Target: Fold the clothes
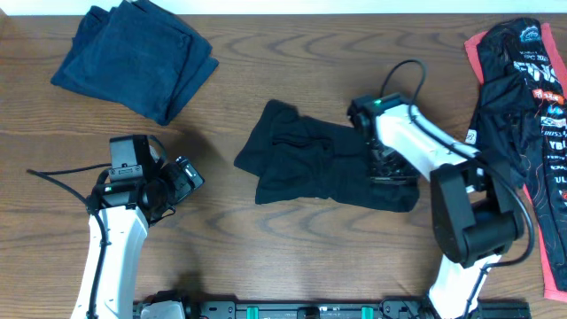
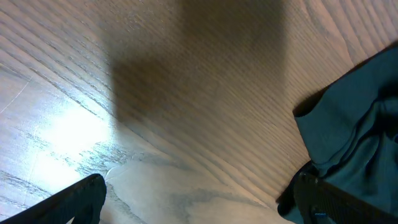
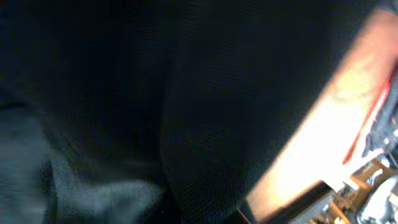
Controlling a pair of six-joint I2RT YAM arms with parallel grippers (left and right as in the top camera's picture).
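A black garment (image 1: 319, 159) lies crumpled and partly folded on the middle of the wooden table. My right gripper (image 1: 390, 168) is closed on its right part. The right wrist view is filled with blurred black fabric (image 3: 155, 93), so the fingers do not show. My left gripper (image 1: 184, 180) is open and empty over bare wood, left of the garment. In the left wrist view both fingertips frame the wood (image 2: 196, 202), and a dark cloth edge (image 2: 348, 137) lies at the right by the right finger.
A folded dark blue garment (image 1: 137, 58) lies at the back left. A red and black printed garment (image 1: 527, 115) lies along the right edge. The right arm's cable (image 1: 403, 71) arcs above the black garment.
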